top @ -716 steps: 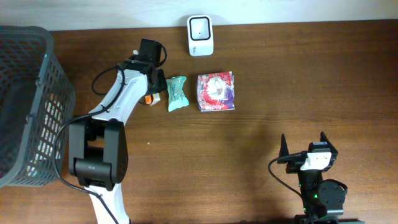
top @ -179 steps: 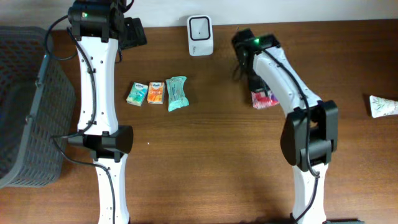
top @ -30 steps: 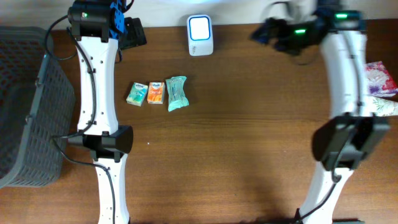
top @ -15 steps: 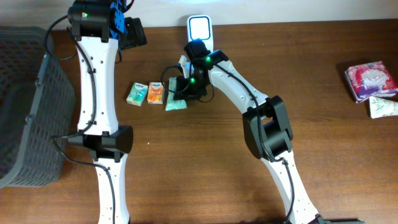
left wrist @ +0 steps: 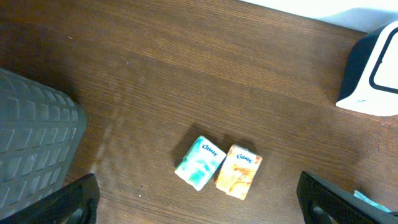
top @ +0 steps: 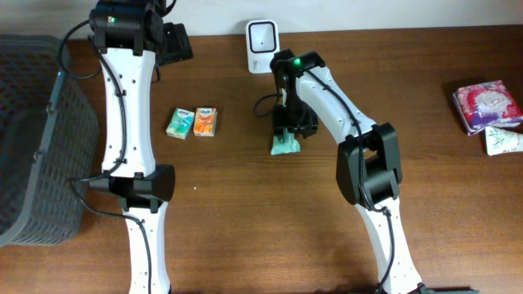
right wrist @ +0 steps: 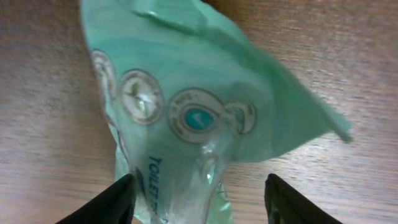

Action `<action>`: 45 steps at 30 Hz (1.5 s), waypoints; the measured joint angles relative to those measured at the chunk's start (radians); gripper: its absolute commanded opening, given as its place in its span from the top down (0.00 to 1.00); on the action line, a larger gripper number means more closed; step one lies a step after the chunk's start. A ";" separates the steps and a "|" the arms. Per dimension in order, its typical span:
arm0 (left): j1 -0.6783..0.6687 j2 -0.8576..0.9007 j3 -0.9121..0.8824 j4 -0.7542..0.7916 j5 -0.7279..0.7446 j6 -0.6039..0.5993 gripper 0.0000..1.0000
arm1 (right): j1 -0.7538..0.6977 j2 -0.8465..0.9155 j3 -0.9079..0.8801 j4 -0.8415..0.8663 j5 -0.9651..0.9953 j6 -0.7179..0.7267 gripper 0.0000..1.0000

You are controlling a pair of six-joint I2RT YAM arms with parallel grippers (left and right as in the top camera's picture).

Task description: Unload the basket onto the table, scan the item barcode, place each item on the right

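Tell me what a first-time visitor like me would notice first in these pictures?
Most likely the right gripper near the middle of the table, its fingers either side of a crinkly green packet, a little in front of the white scanner at the table's far edge. Next come two small tissue packs lying side by side further left, and a big dark basket at the left edge.

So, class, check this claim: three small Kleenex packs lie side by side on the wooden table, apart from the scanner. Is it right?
Not quite: only two lie side by side on the wooden table, a teal Kleenex pack and an orange Kleenex pack, apart from the scanner. The left wrist view shows it.
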 measured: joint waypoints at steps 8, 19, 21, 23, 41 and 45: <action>0.000 0.000 0.000 0.000 0.000 0.000 0.01 | 0.043 -0.009 0.142 -0.058 0.094 0.024 0.36; 0.000 0.000 0.000 0.000 0.000 0.000 0.01 | 0.083 -0.016 -0.058 0.108 0.155 -0.010 0.96; 0.000 0.000 0.000 0.000 0.000 0.000 0.01 | 0.070 -0.015 -0.012 0.050 0.136 -0.012 0.96; 0.000 0.000 0.000 -0.001 0.000 0.000 0.01 | 0.038 -0.014 0.076 0.009 0.060 -0.032 0.96; 0.000 0.000 0.000 0.000 0.000 0.000 0.01 | -0.246 -0.018 -0.259 0.047 -0.742 -0.359 0.83; 0.000 0.000 0.000 0.000 0.000 0.000 0.01 | -0.236 -0.018 -0.083 -0.066 -0.539 -0.286 0.50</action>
